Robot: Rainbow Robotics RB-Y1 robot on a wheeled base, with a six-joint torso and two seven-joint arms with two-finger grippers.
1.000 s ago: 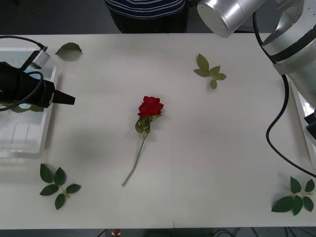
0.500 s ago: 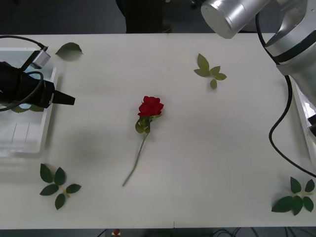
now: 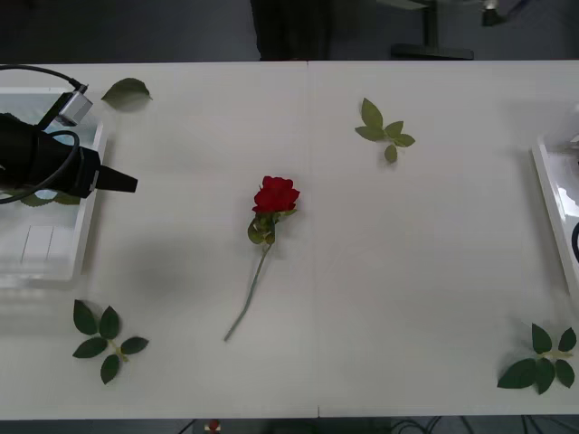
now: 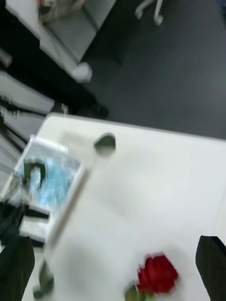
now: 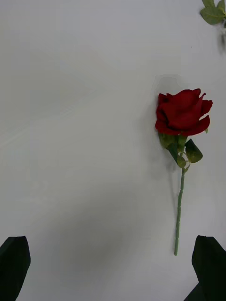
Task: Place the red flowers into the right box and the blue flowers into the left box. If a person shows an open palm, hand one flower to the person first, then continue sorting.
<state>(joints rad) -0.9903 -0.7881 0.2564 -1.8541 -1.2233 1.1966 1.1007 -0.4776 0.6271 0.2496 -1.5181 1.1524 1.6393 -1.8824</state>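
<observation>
One red flower [image 3: 276,194] lies alone in the middle of the table, its stem running toward the front edge. It also appears in the left wrist view [image 5: 182,113] and the right wrist view [image 4: 157,274]. My left gripper [image 3: 116,181] hovers over the left box [image 3: 45,258], black fingers pointing at the rose; its fingers [image 5: 14,263] stand wide apart, open and empty. Blue flowers [image 4: 54,181] lie in the left box [image 4: 66,209]. My right gripper [image 4: 113,270] is held high above the table, open and empty. The right box [image 3: 550,194] shows its rim at the right edge.
Loose leaf sprigs lie at the back left [image 3: 127,89], back centre [image 3: 384,131], front left [image 3: 104,336] and front right [image 3: 543,360]. Wide bare tabletop surrounds the rose. Dark floor lies beyond the table's far edge.
The right arm has risen out of the front view. The striped shirt of the person at the far edge has gone from view. The left arm and the rose have not moved.
</observation>
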